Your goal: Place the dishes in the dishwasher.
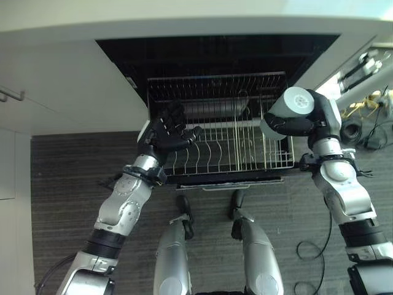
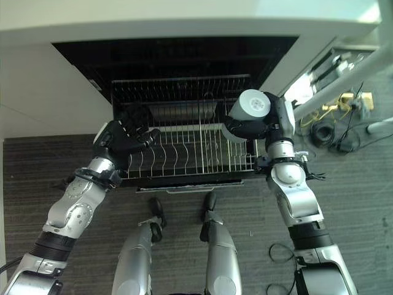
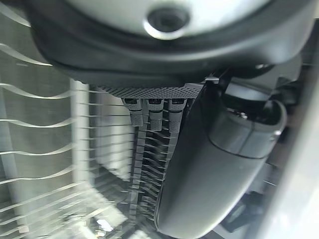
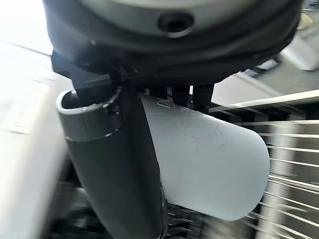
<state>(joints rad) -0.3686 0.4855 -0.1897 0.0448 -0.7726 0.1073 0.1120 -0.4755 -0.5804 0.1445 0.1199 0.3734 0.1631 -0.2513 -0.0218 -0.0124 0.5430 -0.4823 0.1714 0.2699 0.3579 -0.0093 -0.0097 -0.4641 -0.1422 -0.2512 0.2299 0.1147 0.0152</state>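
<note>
Gripping white cup (image 1: pixel 293 106), right robot hand (image 1: pixel 295 125) above rack (image 1: pixel 245 161); left robot hand (image 1: pixel 167 132) relaxed

You have dark grey striped carpet floor (image 1: pixel 61 184) below, white cabinet fronts (image 1: pixel 67 92) at left, and tangled cables (image 2: pixel 331 123) far right.

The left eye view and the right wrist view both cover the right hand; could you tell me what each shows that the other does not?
The left eye view takes in the left hand, fingers spread over the pulled-out wire rack, and the dishwasher. The right wrist view shows, close up, the thumb curled round the white cup. Both show the right hand holding that cup above the rack.
</note>
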